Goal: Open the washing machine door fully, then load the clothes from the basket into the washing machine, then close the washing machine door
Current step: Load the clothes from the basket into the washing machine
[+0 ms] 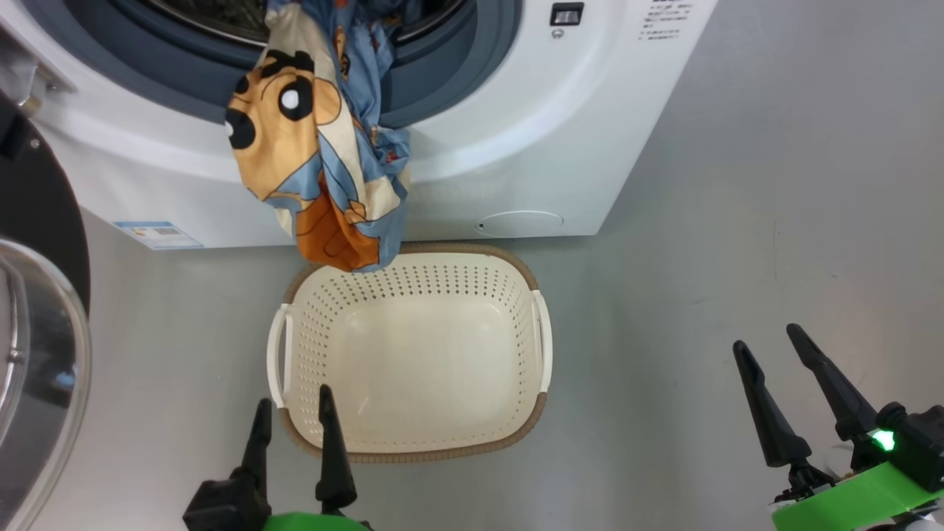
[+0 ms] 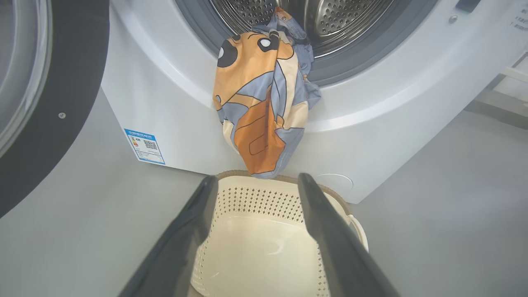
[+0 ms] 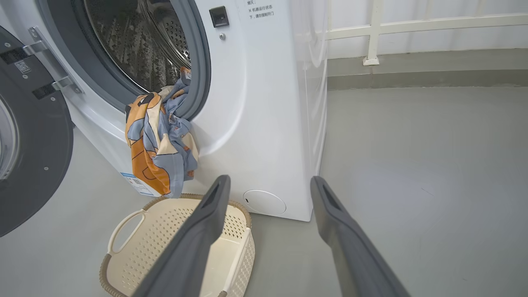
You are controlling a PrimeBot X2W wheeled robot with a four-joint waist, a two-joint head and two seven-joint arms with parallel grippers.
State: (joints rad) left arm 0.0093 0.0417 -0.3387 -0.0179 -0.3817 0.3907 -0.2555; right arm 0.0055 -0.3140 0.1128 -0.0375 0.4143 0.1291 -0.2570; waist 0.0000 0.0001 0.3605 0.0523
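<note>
The washing machine door [image 1: 44, 221] is standing open and the basket [image 1: 428, 346] is lying empty. The clothes [image 1: 310, 162] are hanging half out at upper centre. The left hand [image 1: 293, 394] and right hand [image 1: 766, 337] are hovering open, holding nothing.

Bright, even, diffuse light. The basket [image 1: 413, 453] casts only a faint, soft shadow on the floor [image 1: 737, 221]. Pale reflections streak the washing machine door [image 1: 37, 354] glass and the steel drum [image 2: 350, 16]. Both wrist views stretch slightly toward their edges, and the close fingers [image 2: 181, 243] look soft.
</note>
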